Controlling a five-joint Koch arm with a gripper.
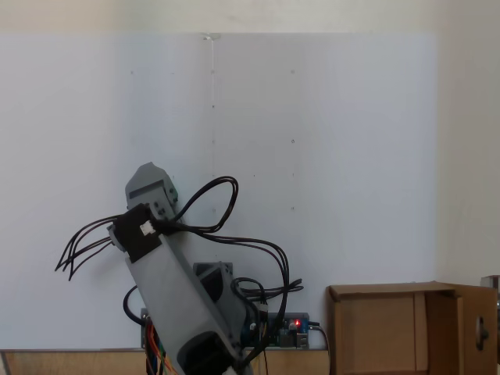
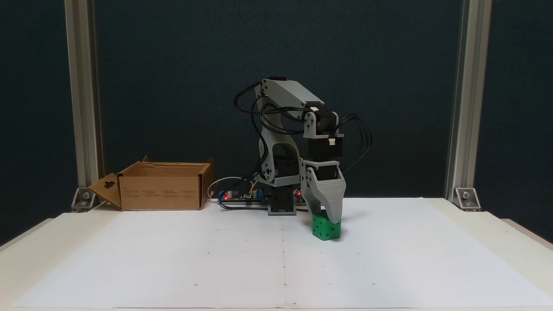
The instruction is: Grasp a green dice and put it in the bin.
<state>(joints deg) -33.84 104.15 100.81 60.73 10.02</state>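
The dice [image 2: 326,227] looked like a small, light and stiff plastic cube, so I judged it would not bend or break under a firm squeeze. Its smooth faces and rounded edges could let it slip, however. The best hold seemed to be on two opposite flat faces, near the middle and not at the corners. It was bright green, with dark dimpled pips on the faces turned to the camera. It stood on the white paper of the counter [image 2: 389,268], in front of the arm's base and well apart from the bin [image 2: 162,190], which stood far to the left in that fixed view. The tool [image 2: 326,216] pointed straight down and its tips reached the top of the dice. One jaw lay behind the other, so I could not tell whether the tool was released or already grasping the cube.
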